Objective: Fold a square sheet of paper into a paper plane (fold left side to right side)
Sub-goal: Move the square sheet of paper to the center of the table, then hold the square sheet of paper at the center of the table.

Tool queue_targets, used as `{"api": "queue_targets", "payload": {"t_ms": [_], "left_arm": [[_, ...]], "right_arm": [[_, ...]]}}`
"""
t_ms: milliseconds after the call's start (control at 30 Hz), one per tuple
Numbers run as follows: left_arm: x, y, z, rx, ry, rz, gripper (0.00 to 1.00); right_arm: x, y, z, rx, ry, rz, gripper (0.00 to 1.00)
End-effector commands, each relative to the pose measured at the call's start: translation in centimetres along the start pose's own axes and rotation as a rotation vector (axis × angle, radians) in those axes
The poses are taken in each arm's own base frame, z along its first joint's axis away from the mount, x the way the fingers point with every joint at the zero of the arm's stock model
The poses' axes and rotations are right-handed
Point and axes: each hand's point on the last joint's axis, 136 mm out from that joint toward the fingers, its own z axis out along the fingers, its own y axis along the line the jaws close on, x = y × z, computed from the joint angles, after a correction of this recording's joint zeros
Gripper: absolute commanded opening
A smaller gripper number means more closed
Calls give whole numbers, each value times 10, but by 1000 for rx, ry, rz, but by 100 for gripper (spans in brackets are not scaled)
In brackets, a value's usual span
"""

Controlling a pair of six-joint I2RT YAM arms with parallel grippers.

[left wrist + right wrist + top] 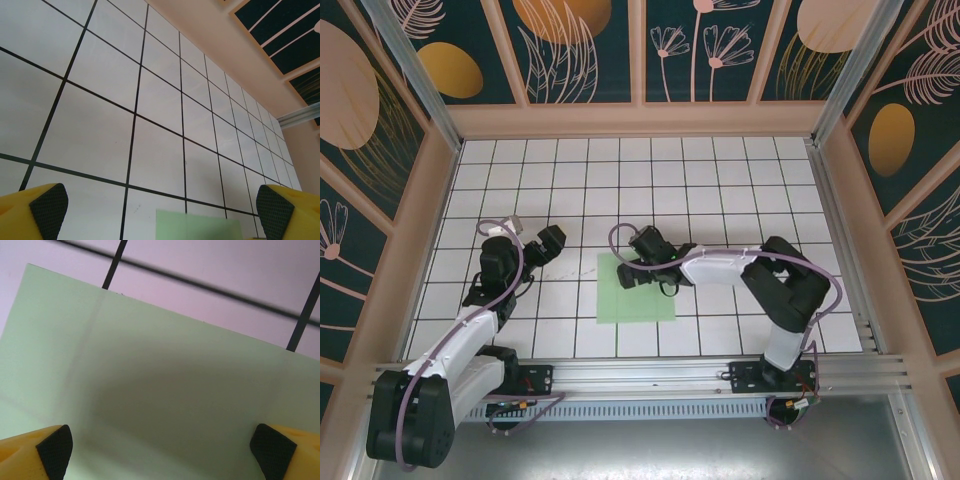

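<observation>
Pale-green square paper sheet laid flat on white gridded table, right gripper spread open over its far part, left gripper spread open, positioned to its left.

The square sheet of paper is plain pale green on a table of white tiles with thin black grid lines. The far and side walls are dark teal with peach and orange leaves, flowers and ovals. The left gripper has yellow fingers with black cross-hatched pads.
</observation>
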Motion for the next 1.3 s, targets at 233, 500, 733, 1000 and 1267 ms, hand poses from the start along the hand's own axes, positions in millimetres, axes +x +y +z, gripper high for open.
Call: {"api": "queue_targets", "payload": {"t_ms": [233,500,733,1000,1267], "left_arm": [[-3,-11,4,23,24,16,99],[18,-17,19,88,149,-10,94],[34,-34,28,155,272,-29,84],[62,-51,39,188,423,-32,73],[100,-59,50,180,566,6,65]], "right_arm": [[-34,-49,46,56,14,25,96],[-57,-38,35,18,-32,-4,96],[-101,-27,-16,-18,-169,-10,97],[-95,-73,-36,35,-184,96,98],[-90,-93,-30,6,-182,189,98]]}}
